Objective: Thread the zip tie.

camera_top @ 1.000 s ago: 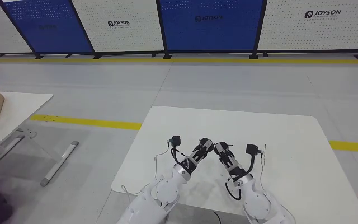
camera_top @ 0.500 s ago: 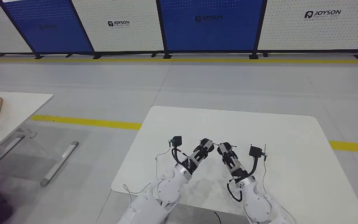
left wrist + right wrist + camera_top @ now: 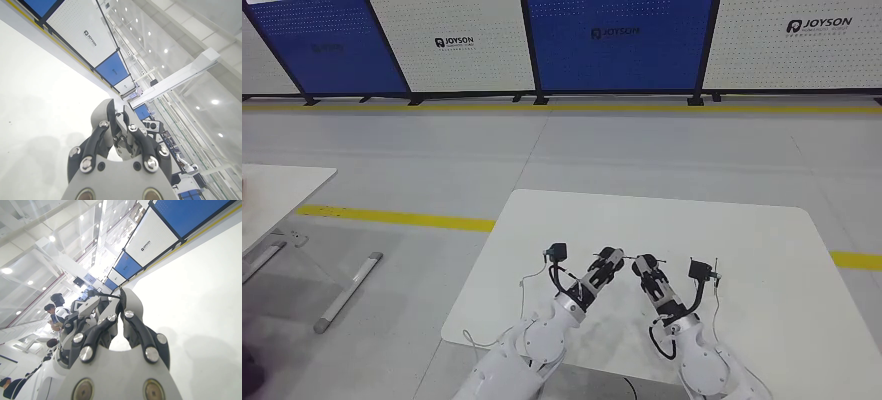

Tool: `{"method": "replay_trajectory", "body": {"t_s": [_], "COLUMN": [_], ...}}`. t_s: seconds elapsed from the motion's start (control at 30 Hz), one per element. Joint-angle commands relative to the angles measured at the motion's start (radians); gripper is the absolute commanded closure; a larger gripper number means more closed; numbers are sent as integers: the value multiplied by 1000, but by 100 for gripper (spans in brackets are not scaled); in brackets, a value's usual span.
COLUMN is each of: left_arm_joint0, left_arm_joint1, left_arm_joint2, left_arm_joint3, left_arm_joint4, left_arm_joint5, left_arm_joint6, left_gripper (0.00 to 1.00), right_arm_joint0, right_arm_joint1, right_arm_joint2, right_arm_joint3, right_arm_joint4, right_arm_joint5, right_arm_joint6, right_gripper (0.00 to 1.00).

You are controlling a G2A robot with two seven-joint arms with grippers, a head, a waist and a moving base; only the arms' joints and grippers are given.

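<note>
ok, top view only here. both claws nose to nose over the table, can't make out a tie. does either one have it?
Observer: Yes. In the right wrist view the right claw is shut on a black zip tie. The strap sticks out sideways from its fingertips.
Operator: and the left one?
Observer: In the left wrist view the left claw has its fingers close together. Nothing is pinched between them. I can't tell whether the tie is threaded.
</note>
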Motion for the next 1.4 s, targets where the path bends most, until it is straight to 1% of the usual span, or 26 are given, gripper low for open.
{"method": "replay_trajectory", "body": {"t_s": [0.0,0.13,0.33,0.4,0.43,0.77,0.8,0.87,0.93,1.0,1.13,1.37], "left_arm_joint0": [0,1,1,0,-1,-9,-10,-11,-12,-13,-15,-19], "left_arm_joint1": [0,0,-1,-1,-1,-4,-5,-5,-5,-6,-6,-7], "left_arm_joint2": [-1,-2,2,6,7,16,16,16,16,15,14,11], "left_arm_joint3": [0,0,3,4,4,12,13,15,16,18,19,18], "left_arm_joint4": [0,3,17,23,27,40,40,40,39,38,36,27], "left_arm_joint5": [1,4,17,20,21,33,34,35,36,38,41,41], "left_arm_joint6": [1,3,-4,-6,-7,-2,-1,0,1,0,-2,-6], "left_gripper": [58,59,65,70,71,77,80,83,89,91,99,100], "right_arm_joint0": [1,2,1,-1,-2,-8,-8,-8,-8,-7,-5,-1], "right_arm_joint1": [-1,-4,-8,-9,-10,-16,-16,-18,-19,-20,-22,-25], "right_arm_joint2": [1,1,2,3,2,-3,-3,-3,-3,-2,0,1], "right_arm_joint3": [1,5,7,7,7,1,1,0,0,-1,0,3], "right_arm_joint4": [0,-4,-15,-24,-27,-50,-51,-52,-52,-50,-45,-47], "right_arm_joint5": [0,0,0,0,0,0,0,0,0,0,0,0], "right_arm_joint6": [0,-5,-15,-20,-22,-22,-22,-21,-21,-20,-18,-4], "right_gripper": [100,100,100,100,100,100,100,100,100,100,100,100]}}
